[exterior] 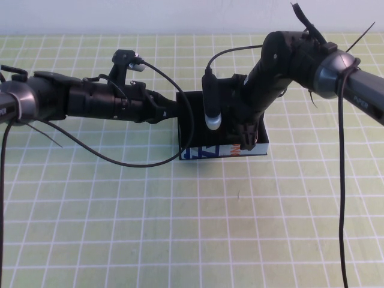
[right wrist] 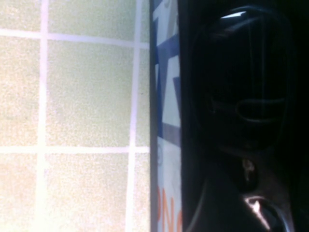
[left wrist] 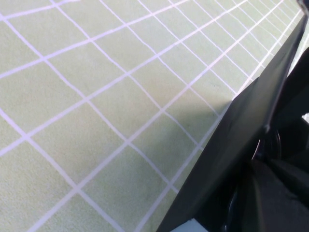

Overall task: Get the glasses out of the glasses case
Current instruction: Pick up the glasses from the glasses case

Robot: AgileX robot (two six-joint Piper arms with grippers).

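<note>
I see the right gripper [exterior: 246, 143] inside the glasses case [exterior: 192, 123], jaws wide; the left gripper [exterior: 174, 111] touches its left wall, jaws unclear.

Bright, even overhead light on the green worktop [exterior: 120, 228]; shadows are soft. Close wrist views are blurred, with small glare on the glasses [right wrist: 241, 96].

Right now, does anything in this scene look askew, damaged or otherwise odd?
Nothing stands out. The glasses case sits square on the green grid mat. The right gripper reaches down into it; the left gripper is at its left side. No damage shows, and the glasses lie dark inside.
</note>
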